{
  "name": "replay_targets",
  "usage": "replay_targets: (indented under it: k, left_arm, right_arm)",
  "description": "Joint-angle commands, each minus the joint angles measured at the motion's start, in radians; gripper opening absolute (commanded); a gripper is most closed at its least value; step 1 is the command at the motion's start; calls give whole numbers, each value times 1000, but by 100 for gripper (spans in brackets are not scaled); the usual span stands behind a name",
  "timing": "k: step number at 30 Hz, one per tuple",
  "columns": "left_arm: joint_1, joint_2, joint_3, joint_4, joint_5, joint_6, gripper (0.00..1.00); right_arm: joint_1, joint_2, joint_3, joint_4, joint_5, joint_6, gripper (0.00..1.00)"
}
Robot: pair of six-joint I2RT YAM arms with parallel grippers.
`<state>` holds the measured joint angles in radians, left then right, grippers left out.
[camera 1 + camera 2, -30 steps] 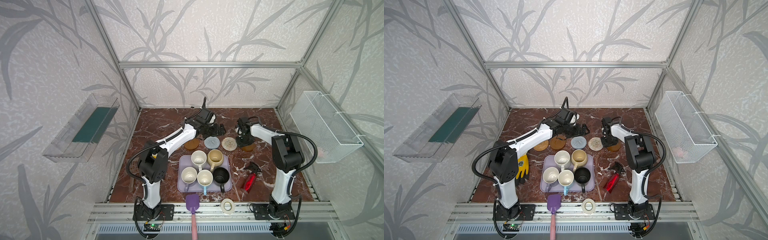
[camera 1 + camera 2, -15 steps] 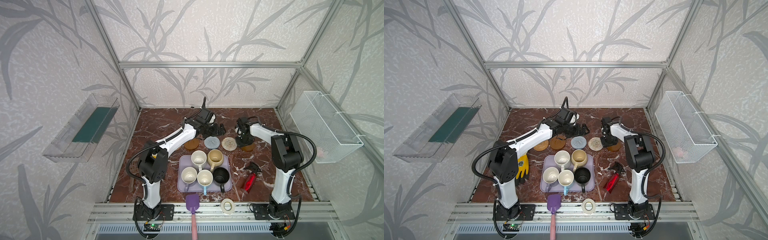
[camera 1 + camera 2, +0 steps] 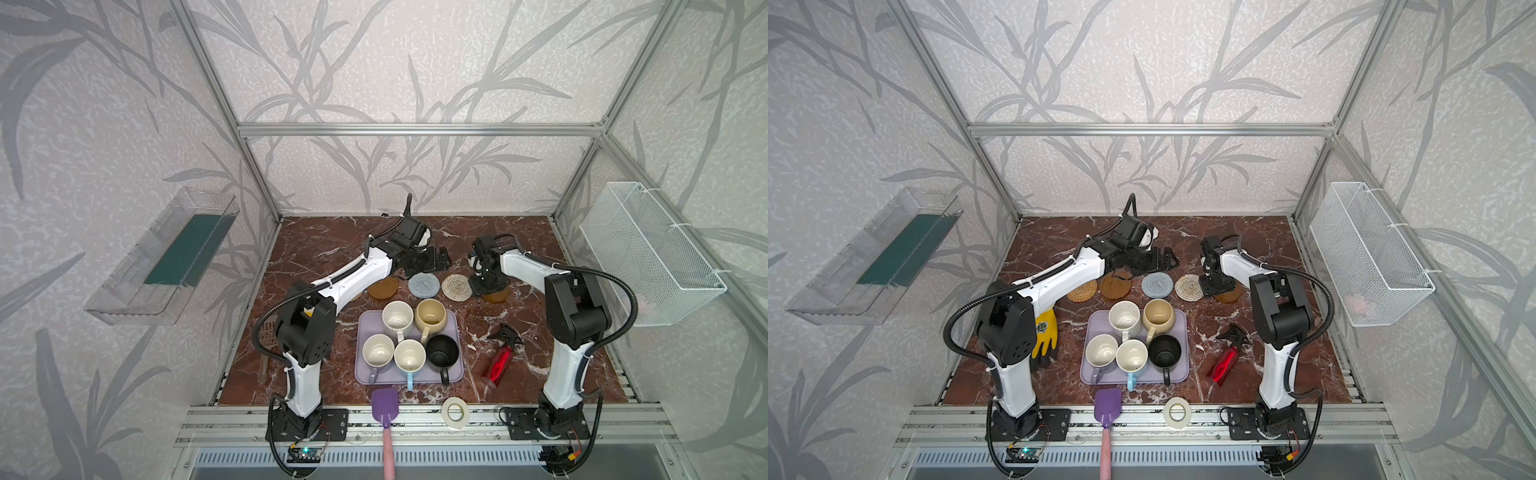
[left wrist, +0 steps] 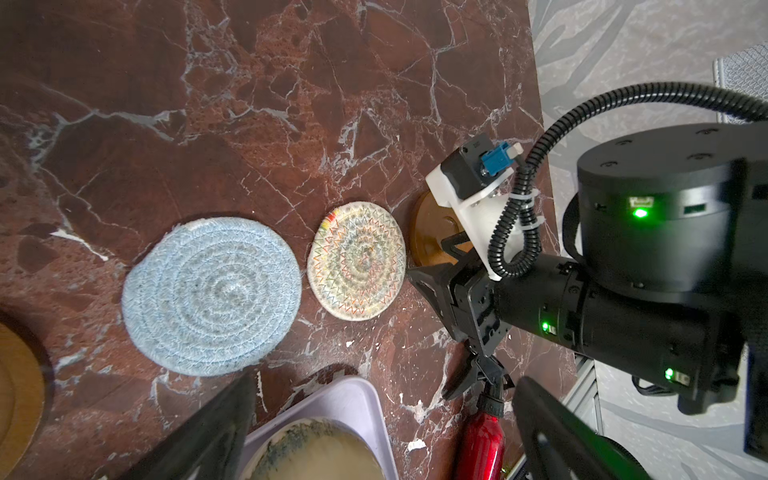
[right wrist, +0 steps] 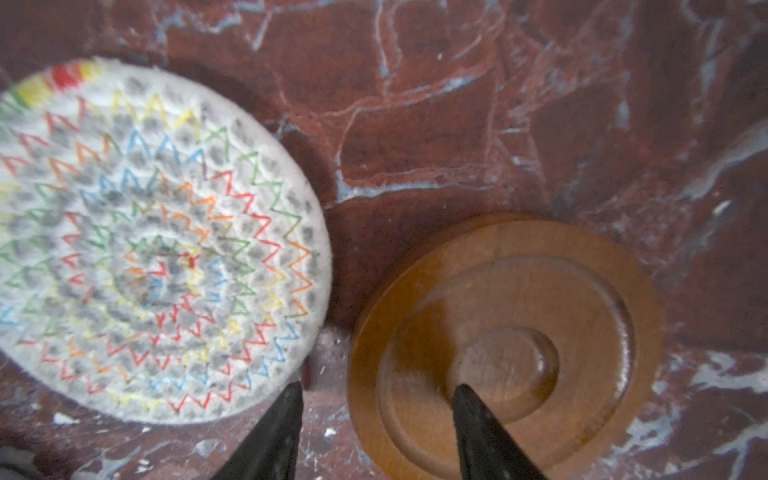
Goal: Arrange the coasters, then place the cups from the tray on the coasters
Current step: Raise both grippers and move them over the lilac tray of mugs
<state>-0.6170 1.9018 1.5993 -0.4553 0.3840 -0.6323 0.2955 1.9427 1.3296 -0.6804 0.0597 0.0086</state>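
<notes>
The lilac tray lies on the marble table with its long axis running left to right. All five cups stand upright inside it. The white mug and cream-yellow mug are along the tray's far side, and the lilac mug, light blue mug and black mug along its near side. Every handle points toward the tray's near edge, and the light blue mug's handle reaches the near rim. Five coasters lie flat in one row just beyond the tray's far edge, parallel to the tray's long axis. Starting by the tray's left end, they are the orange rattan coaster, an amber-brown coaster, the grey-blue rope coaster and the beige rope coaster. Past the tray's right end lies the second amber-brown coaster. The right gripper stands over that last coaster with its jaws parted, gripping nothing. One fingertip is above the disc's face and the other above the table between it and the beige rope coaster. The left gripper hangs beyond the coaster row, farther from the tray than the grey-blue rope coaster, with its jaws spread wide and empty.
</notes>
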Motion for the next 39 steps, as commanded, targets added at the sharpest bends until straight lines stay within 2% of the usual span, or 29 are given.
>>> replay_targets:
  k: [1,7,8,12,13,17,20,24,28,32,34,36,39]
  left_arm:
    - [5,-62,-3,-2,-19,-9,99]
    - [6,-87,-16,-11,-23,-5,99]
    - [6,-95,-16,-21,-30,-3,99]
    - [8,-160,-21,-93,-88,21,99]
    - [9,-180,-24,-122,-108,28,99]
    - [12,-263,-62,-202,-162,47,99]
    - [17,-340,-132,-217,-177,45,98]
    - [25,-415,-178,-273,-183,42,88]
    - [24,-453,-207,-362,-196,35,82]
    - [25,-505,-282,-394,-211,21,70]
    - [22,-525,-323,-403,-204,4,69]
    - [19,-538,-352,-420,-191,-12,65]
    - [5,-564,-392,-451,-207,-43,62]
  right_arm:
    - [10,-83,-20,17,13,0,59]
    - [30,-142,-23,16,17,5,59]
    - [35,-158,-24,12,21,6,62]
    - [58,-284,-54,29,39,18,97]
    - [62,-311,-58,33,37,19,99]
    - [69,-404,-52,8,11,25,99]
    - [76,-506,-90,57,-3,20,99]
    - [74,-636,-178,184,-35,84,99]
    - [71,-664,-173,146,-189,122,99]
    - [74,-630,-140,71,-370,181,99]
    - [89,-642,-162,86,-421,218,99]
    - [126,-665,-194,113,-427,237,99]
    - [206,-694,-200,79,-359,228,99]
